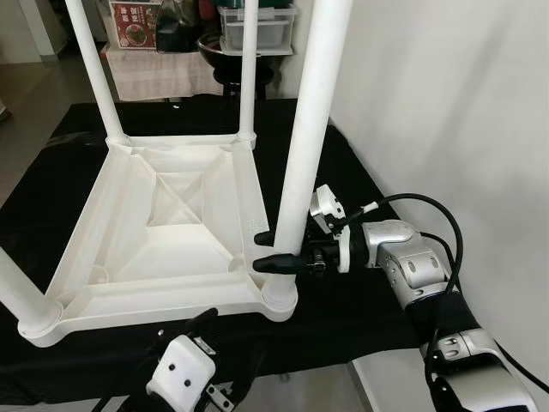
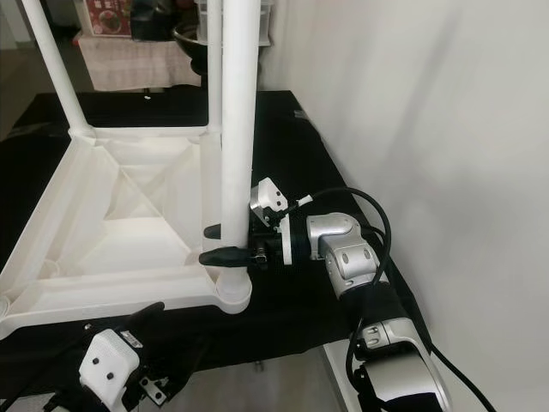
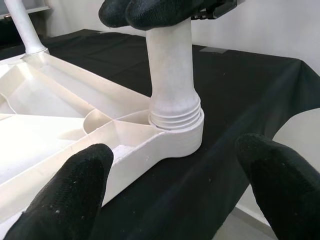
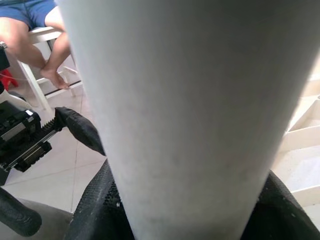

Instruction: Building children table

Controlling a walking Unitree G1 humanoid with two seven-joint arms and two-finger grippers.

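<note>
Even, bright daylight; head views sharp. Soft shadows on the wall point(image 1: 446, 103) at right. White table top point(image 1: 171, 223) near overexposed against black cloth point(image 1: 360, 318). Close table leg point(image 4: 175, 110) in right wrist view blurred.

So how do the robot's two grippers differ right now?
The right gripper is shut on the near-right leg, just above its socket; the left gripper is open and holds nothing. The right reaches in from the side; the left sits low before the tabletop's near edge. Both have black fingers.

wall point(image 1: 446, 94) close right | table legs point(image 1: 313, 129) block centre | black cloth point(image 1: 360, 318) front open
</note>
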